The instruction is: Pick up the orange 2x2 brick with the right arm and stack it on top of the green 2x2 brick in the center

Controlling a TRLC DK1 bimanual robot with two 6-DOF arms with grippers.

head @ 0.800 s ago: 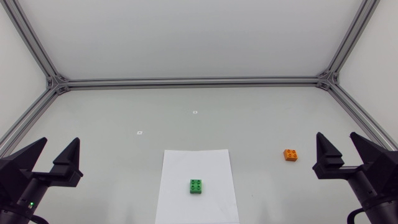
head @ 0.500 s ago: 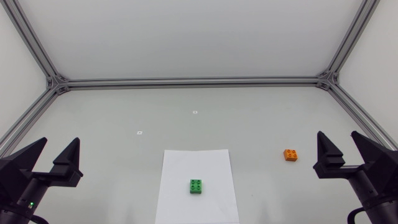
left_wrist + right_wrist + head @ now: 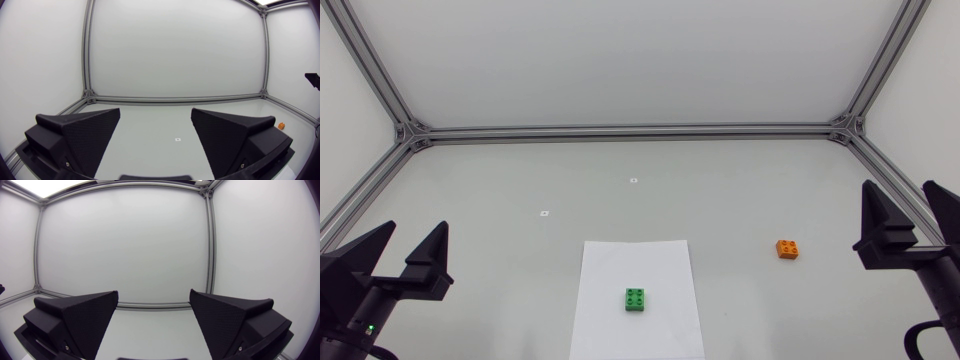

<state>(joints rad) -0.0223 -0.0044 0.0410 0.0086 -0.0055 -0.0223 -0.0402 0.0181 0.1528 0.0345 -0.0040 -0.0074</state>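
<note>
Right hand (image 3: 899, 190): lower right of the head view, fingers spread wide, nothing between them. Left hand (image 3: 417, 228): lower left, also spread and empty.

Small orange 2x2 plastic brick (image 3: 787, 249): studs up on the bare desk, right of centre, apart from the right hand and further in from it. Green 2x2 plastic brick (image 3: 635, 299): lower centre, on a white sheet of paper (image 3: 620, 262).

Step in hand, by my reading: the reach for the orange brick, just begun. To do it well:
- Come over the brick from above.
- Square the fingers to two opposite flat sides.
- Descend wide and close below the studs.

The brick is small against the broad fingers, so an off-centre grip would likely push it across the smooth surface.

Surface: pale grey matte desk (image 3: 720, 190) with tiny white markers (image 3: 633, 180) upper centre. Aluminium frame rails (image 3: 630, 130) run along its edges, with plain white panels behind.
</note>
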